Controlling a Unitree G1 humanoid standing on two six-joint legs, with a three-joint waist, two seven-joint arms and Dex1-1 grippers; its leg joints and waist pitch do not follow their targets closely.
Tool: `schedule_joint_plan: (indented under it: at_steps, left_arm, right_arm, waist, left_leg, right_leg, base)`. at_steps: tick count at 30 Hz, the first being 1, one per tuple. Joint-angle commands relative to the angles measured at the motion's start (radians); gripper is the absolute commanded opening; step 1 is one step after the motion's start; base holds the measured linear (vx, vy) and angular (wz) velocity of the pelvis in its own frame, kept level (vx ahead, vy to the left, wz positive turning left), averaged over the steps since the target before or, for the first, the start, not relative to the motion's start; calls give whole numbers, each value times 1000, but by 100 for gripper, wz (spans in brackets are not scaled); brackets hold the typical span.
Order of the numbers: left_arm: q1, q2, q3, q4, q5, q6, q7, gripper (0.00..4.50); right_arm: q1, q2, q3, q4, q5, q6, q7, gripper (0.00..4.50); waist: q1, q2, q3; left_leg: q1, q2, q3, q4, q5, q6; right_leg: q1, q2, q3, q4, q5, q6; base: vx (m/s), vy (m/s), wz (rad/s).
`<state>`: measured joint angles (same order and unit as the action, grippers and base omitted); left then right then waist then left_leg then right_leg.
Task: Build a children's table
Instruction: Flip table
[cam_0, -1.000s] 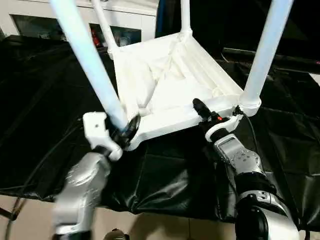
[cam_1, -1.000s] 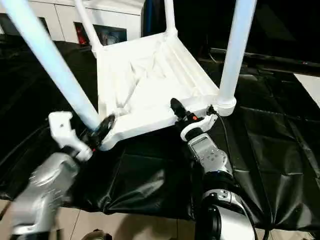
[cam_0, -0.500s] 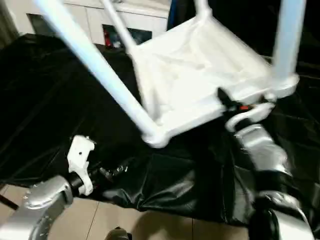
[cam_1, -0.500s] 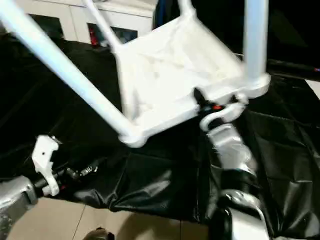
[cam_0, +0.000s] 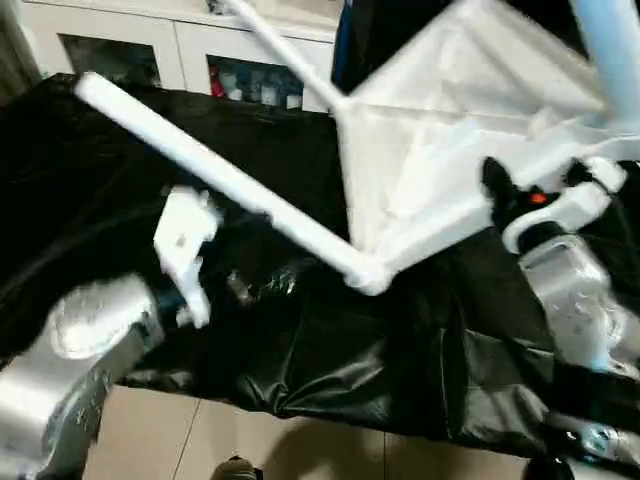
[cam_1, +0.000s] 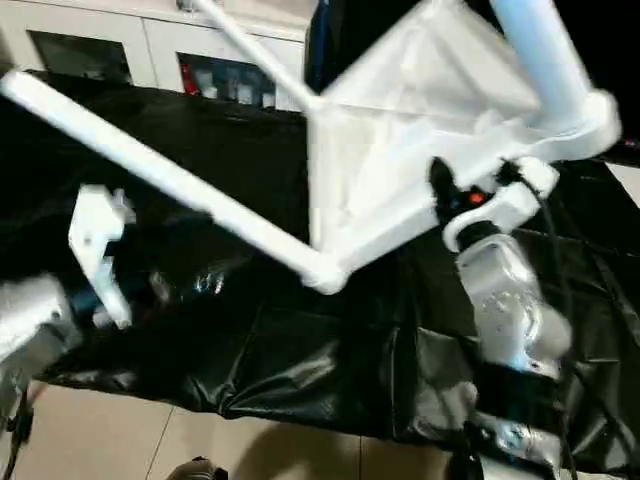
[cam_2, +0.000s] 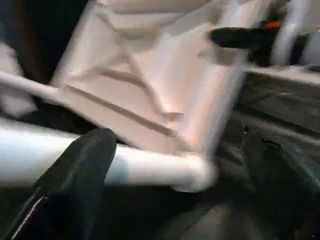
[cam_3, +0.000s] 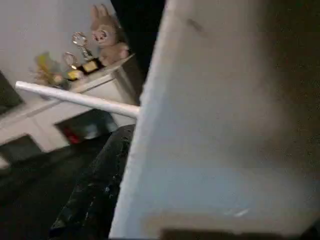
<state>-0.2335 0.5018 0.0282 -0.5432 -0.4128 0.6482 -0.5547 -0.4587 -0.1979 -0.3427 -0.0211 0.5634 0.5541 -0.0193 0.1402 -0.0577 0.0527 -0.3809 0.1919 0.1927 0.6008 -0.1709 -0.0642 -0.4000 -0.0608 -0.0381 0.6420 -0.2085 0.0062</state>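
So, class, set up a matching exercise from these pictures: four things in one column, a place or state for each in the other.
Things:
1. table
2. left gripper
3. right gripper
4. toy rabbit

Places or states:
A. on the cabinet
B. shut on the tabletop's edge
C. tipped up, legs fitted
D. open, holding nothing

Pairs: 1-C, 2-D, 3-B, 4-A
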Motion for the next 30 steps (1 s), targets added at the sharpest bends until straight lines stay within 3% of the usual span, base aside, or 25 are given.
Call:
schedule_joint_plan:
  at_steps: [1, 4, 6, 7, 11, 12, 14, 15, 21, 22, 26, 27, 30]
  left_arm:
    - [-30, 5, -10, 30, 60, -19, 40, 450]
    - [-109, 3, -7, 75, 104, -54, 87, 450]
    - [-154, 22, -27, 88, 143, -86, 97, 450]
    - [-173, 36, -46, 94, 173, -118, 88, 450]
    - [-207, 33, -70, 94, 206, -166, 72, 450]
    - [-233, 49, -104, 100, 250, -212, 53, 450]
    - [-244, 60, -121, 102, 269, -231, 44, 450]
    - [-302, 53, -137, 120, 292, -281, 46, 450]
    - [-427, 38, -184, 168, 367, -434, 36, 450]
    - [-438, 37, -189, 175, 379, -456, 36, 450]
    - [-500, 34, -220, 233, 465, -551, 74, 450]
    - [-529, 33, -233, 268, 505, -587, 95, 450]
    - [-597, 31, -265, 351, 581, -630, 124, 450]
  right_arm:
    - [44, -52, 35, -12, -132, 69, -56, 201]
    - [58, -81, 55, -81, -138, 132, -78, 201]
    - [62, -109, 69, -113, -154, 159, -93, 201]
    - [60, -121, 72, -122, -163, 171, -103, 201]
    - [59, -154, 97, -138, -189, 196, -108, 201]
    - [54, -162, 108, -154, -196, 226, -113, 201]
    - [51, -159, 108, -160, -194, 239, -117, 201]
    - [37, -186, 153, -164, -228, 276, -118, 201]
    - [4, -176, 217, -125, -234, 251, -61, 201]
    - [2, -177, 226, -122, -237, 248, -52, 201]
    - [0, -181, 278, -121, -255, 243, -16, 201]
    - [1, -175, 288, -128, -251, 236, -6, 235]
    - [6, -154, 300, -152, -234, 234, 18, 274]
  waist:
    - [-13, 1, -51]
    - [-15, 3, -52]
    - [-19, 0, -52]
    - [-21, 1, -54]
    - [-28, -7, -52]
    - [-27, -3, -55]
    - [-30, -4, -55]
    - [-33, -4, -55]
    - [-41, -13, -58]
    - [-42, -9, -60]
    - [-56, -7, -59]
    - [-57, -7, -59]
    - [-57, -7, -61]
  left_leg:
    - [27, 24, -14, -76, -238, -92]
    - [36, 23, -19, -76, -291, -103]
    - [37, 25, -24, -80, -317, -109]
    - [45, 25, -25, -79, -345, -111]
    - [45, 26, -27, -81, -371, -110]
    - [50, 27, -27, -79, -376, -111]
    - [46, 26, -29, -81, -368, -109]
    - [44, 26, -30, -82, -367, -114]
    - [33, 27, -33, -80, -336, -112]
    - [33, 28, -34, -80, -328, -116]
    - [32, 27, -35, -79, -348, -122]
    - [32, 28, -36, -80, -348, -123]
    - [33, 29, -39, -80, -349, -121]
  right_leg:
    - [21, -54, 43, -99, -345, 12]
    - [15, -56, 41, -109, -423, 41]
    - [15, -57, 38, -110, -433, 36]
    - [9, -54, 37, -112, -441, 36]
    - [11, -57, 36, -117, -447, 20]
    - [9, -60, 37, -114, -445, 15]
    - [11, -58, 37, -114, -427, 18]
    - [12, -58, 37, -112, -415, 15]
    - [22, -64, 36, -107, -391, 8]
    - [24, -66, 36, -103, -375, 4]
    - [23, -62, 35, -104, -363, -9]
    - [25, -64, 35, -103, -361, -13]
    - [26, -65, 35, -101, -352, -19]
  base:
    - [0, 0, 0]
    - [0, 0, 0]
    - [0, 0, 0]
    - [0, 0, 0]
    - [0, 0, 0]
    - [0, 0, 0]
    - [0, 0, 0]
    - [0, 0, 0]
    - [0, 0, 0]
    - [0, 0, 0]
    - [0, 0, 0]
    - [0, 0, 0]
    - [0, 0, 0]
